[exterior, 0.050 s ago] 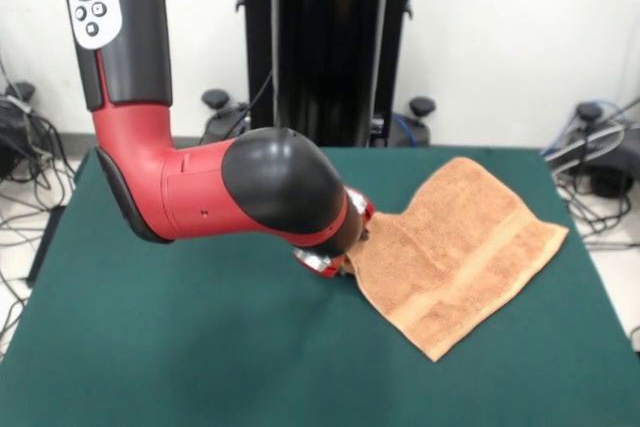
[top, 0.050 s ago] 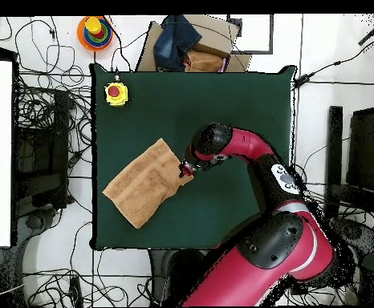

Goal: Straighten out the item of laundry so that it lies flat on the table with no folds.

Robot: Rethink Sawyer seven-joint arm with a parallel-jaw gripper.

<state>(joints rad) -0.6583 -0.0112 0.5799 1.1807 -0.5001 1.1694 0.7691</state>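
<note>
The item of laundry (exterior, 0.050 s ago: 460, 247) (top, 0.050 s ago: 142, 183) is an orange-tan towel with a woven stripe band. It lies spread at an angle on the table (exterior, 0.050 s ago: 150, 347) (top, 0.050 s ago: 246, 104), right of centre in the front view. The arm's black and red wrist covers most of my gripper (exterior, 0.050 s ago: 345, 259) (top, 0.050 s ago: 187, 170), which sits low at the towel's corner nearest the table's middle. That corner is drawn up into a point at the gripper, which is shut on it. The cloth beside the held corner is slightly rumpled; the rest looks flat.
A yellow box with a red button (top, 0.050 s ago: 116, 94) stands on a table corner in the overhead view. Off the table lie a cardboard box with blue cloth (top, 0.050 s ago: 189, 44), a coloured ring toy (top, 0.050 s ago: 95, 30) and many cables.
</note>
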